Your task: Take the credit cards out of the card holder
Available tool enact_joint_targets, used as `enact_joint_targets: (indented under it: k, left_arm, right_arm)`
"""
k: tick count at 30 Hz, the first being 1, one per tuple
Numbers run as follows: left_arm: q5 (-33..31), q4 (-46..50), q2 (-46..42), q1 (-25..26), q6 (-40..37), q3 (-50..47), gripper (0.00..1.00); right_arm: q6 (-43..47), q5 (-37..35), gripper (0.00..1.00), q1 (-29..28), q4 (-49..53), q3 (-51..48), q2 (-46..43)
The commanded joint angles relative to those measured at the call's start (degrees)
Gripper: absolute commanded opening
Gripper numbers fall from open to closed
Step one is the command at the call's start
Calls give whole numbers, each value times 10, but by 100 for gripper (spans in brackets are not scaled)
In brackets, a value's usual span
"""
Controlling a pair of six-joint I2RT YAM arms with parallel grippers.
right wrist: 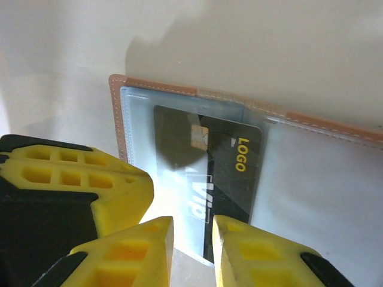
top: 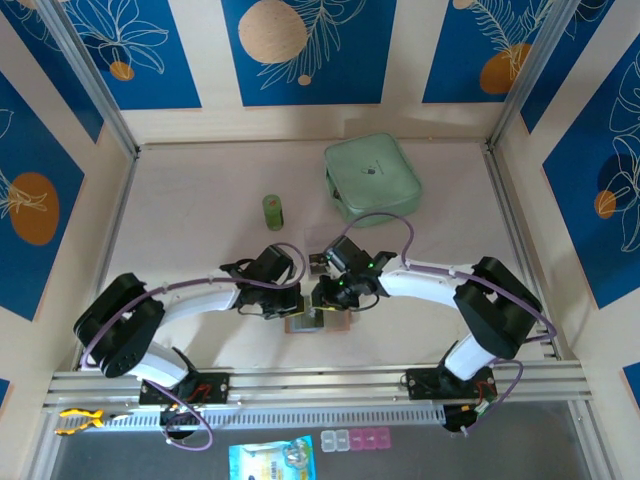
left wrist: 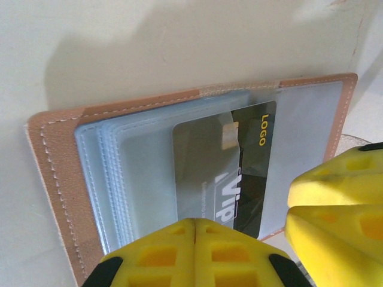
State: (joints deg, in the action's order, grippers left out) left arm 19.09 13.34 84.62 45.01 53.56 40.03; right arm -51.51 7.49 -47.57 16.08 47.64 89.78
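The card holder [left wrist: 57, 155] is laid open on the near middle of the table [left wrist: 119, 36], between the two arms. The dark credit card [left wrist: 239, 173] in its clear sleeve [left wrist: 143, 179] is judged light, stiff and slick, best taken by the edge facing the fingers and slid out flat while the soft holder is pinned. The left gripper [left wrist: 194, 254] is angled down over the holder's edge with its fingers pressed together on nothing, and the right gripper [right wrist: 192, 251], just beside it, is tilted over the card's edge, fingers slightly apart, nothing clamped.
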Motion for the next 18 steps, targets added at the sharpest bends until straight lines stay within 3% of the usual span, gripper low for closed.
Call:
enact_joint_targets:
  k: [1, 18]
  left_arm:
    - [8, 12, 10, 6, 2, 8, 0]
    - [-7, 25, 14, 5, 2, -4, 0]
  right_arm:
    - [2, 3, 26, 6, 10, -15, -13]
    - [-1, 24, 26, 13, -20, -28, 21]
